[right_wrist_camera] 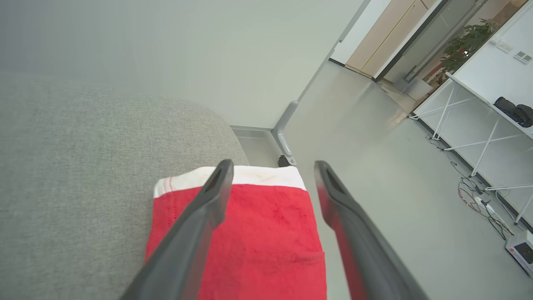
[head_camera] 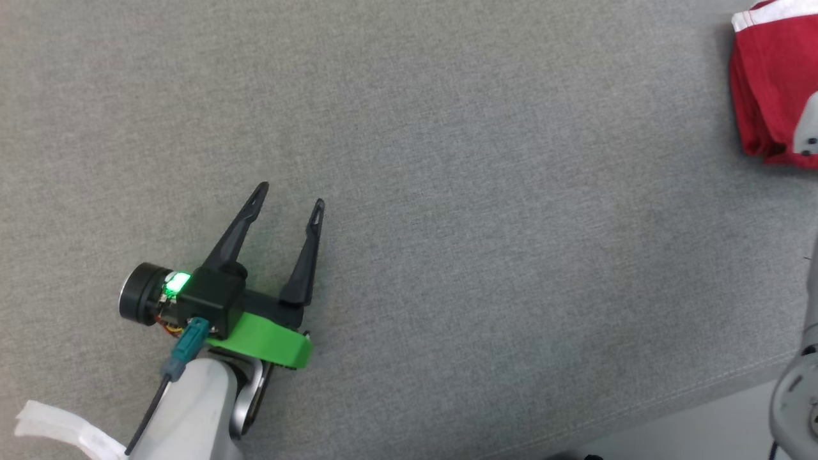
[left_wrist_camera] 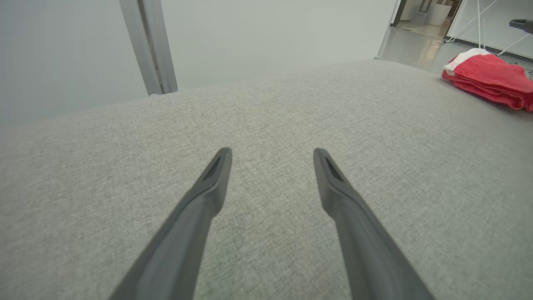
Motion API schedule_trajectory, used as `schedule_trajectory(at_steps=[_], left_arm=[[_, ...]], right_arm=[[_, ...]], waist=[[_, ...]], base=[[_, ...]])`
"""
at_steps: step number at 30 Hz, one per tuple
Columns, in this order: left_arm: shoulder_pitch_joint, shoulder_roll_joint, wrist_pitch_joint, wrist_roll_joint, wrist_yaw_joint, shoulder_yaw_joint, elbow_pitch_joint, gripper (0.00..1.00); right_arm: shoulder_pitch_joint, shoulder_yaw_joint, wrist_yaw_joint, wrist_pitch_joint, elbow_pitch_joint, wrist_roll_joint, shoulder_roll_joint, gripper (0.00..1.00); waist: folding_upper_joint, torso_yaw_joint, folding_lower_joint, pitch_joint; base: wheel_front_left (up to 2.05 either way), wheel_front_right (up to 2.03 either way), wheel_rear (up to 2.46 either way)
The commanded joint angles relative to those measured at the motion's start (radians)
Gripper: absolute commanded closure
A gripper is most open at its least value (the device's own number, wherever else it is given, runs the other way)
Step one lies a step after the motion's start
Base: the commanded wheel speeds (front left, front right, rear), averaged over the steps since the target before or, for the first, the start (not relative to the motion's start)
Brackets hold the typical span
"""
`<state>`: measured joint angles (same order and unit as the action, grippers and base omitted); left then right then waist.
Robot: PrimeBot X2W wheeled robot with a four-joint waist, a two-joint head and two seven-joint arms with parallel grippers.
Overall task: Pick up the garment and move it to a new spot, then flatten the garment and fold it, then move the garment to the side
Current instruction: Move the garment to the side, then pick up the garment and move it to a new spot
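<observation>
The garment is red with a white band, folded into a thick bundle at the far right edge of the grey cushion. From the left wrist it lies at the upper right, garment. My right gripper hovers open just above the garment, fingers apart over its white-banded end, holding nothing. My left gripper rests open over bare cushion at the lower left, far from the cloth; the same open pose shows for the left gripper.
The cushion's right edge drops to a pale floor. A white metal post stands behind the cushion. A white table frame and cables stand on the floor to the right.
</observation>
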<state>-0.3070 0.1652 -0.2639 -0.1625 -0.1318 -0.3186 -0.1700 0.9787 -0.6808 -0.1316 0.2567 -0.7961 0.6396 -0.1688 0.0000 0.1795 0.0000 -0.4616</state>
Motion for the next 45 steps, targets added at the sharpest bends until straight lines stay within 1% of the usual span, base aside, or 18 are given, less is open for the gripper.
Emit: schedule_trajectory(at_steps=[1,3,5,6,10,13,17,22,26,32,40,45], left_arm=[[0.019,-0.005,-0.001,0.014,0.003,0.021,-0.006,0.00],[0.032,-0.015,-0.001,0.024,0.003,0.056,-0.013,0.00],[0.045,-0.025,-0.001,0.035,0.003,0.090,-0.021,0.00],[0.052,-0.030,-0.001,0.042,0.004,0.109,-0.025,0.00],[0.070,-0.049,-0.001,0.064,0.008,0.177,-0.046,0.00],[0.083,-0.061,-0.001,0.079,0.010,0.215,-0.059,0.00],[0.094,-0.073,-0.001,0.088,0.018,0.265,-0.078,0.00],[0.108,-0.087,-0.001,0.095,0.028,0.312,-0.107,0.00],[0.133,-0.099,-0.001,0.098,0.037,0.342,-0.124,0.00],[0.192,-0.105,-0.001,0.092,0.031,0.369,-0.138,0.00],[0.274,-0.112,-0.001,0.081,0.029,0.383,-0.124,0.00],[0.302,-0.113,-0.001,0.061,0.029,0.370,-0.117,0.00]], right_arm=[[0.009,0.025,0.002,0.009,0.020,-0.028,0.024,0.00],[-0.003,0.090,0.002,0.008,0.071,-0.102,0.057,0.00],[-0.054,0.182,0.002,0.008,0.127,-0.190,0.083,0.00],[-0.079,0.225,0.002,0.008,0.165,-0.247,0.092,0.00],[-0.180,0.379,0.002,0.008,0.284,-0.416,0.111,0.00],[-0.268,0.477,0.002,0.008,0.321,-0.498,0.115,0.00],[-0.342,0.567,0.002,0.008,0.333,-0.620,0.116,0.00],[-0.431,0.623,0.002,0.008,0.317,-0.704,0.116,0.00],[-0.495,0.646,0.002,0.008,0.302,-0.730,0.115,0.00],[-0.588,0.667,0.002,0.008,0.299,-0.758,0.116,0.00],[-0.684,0.682,0.002,0.008,0.325,-0.772,0.115,0.00],[-0.722,0.690,0.002,0.008,0.339,-0.790,0.116,0.00]], waist=[[0.0000,0.001,0.0000,0.040],[0.0000,-0.002,0.0000,0.062],[0.0000,-0.006,0.0000,0.084],[0.0000,-0.010,0.0000,0.096],[0.0000,-0.028,0.0000,0.143],[0.0000,-0.044,0.0000,0.178],[0.0000,-0.068,0.0000,0.215],[0.0000,-0.100,0.0000,0.258],[0.0000,-0.120,0.0000,0.293],[0.0000,-0.137,0.0000,0.343],[0.0000,-0.153,0.0000,0.392],[0.0000,-0.163,0.0000,0.400]], base=[[0.00,0.00,0.00],[0.00,0.00,0.00],[0.00,0.00,0.00],[0.00,0.00,0.00],[0.00,0.00,0.00],[0.00,0.00,0.00],[0.00,0.00,0.00],[0.00,0.00,0.00],[0.00,0.00,0.00],[0.00,0.00,0.00],[0.00,0.00,0.00],[0.00,0.00,0.00]])
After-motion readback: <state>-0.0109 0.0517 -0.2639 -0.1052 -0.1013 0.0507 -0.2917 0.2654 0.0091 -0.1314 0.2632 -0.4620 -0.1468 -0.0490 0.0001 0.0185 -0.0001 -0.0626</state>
